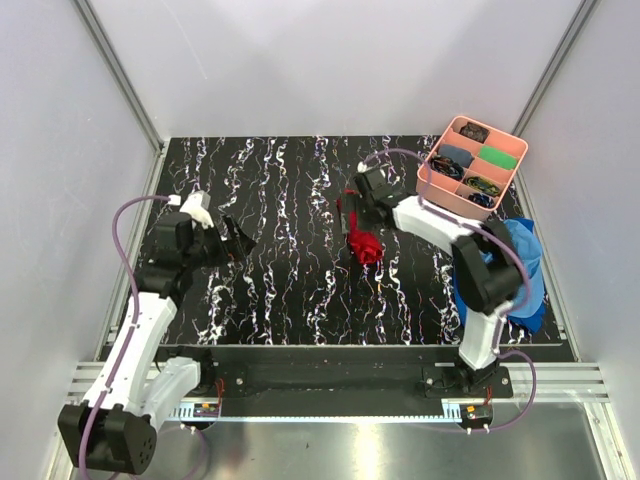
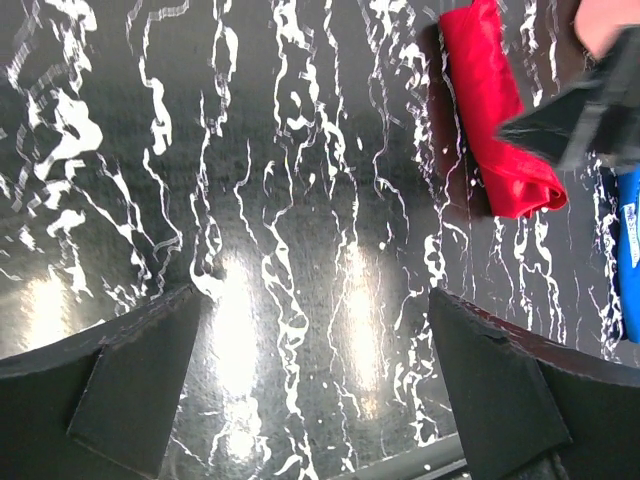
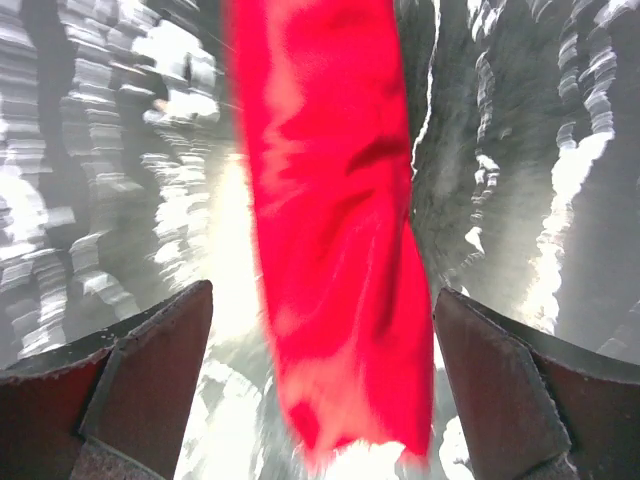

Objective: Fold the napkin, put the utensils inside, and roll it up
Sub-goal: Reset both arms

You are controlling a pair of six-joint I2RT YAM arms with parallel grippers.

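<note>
With the napkin [image 1: 366, 246] lying bunched, seemingly rolled, just left of the pink tray [image 1: 450, 200], no utensils visible, the right gripper [image 3: 320, 295], fingers apart astride it, should probably close squarely mid-roll, while the left gripper [image 2: 312, 295] hangs far left of the tray, fingers spread.

A robotics lab test cell — plain white panel walls [image 1: 330, 60] in grey aluminium framing [image 1: 120, 75] enclose a black, white-veined marbled tabletop [image 1: 290, 180], a black-and-white robot arm [image 1: 135, 338] and its twin [image 1: 479, 335] bolted to a slotted metal rail [image 1: 570, 380].
</note>
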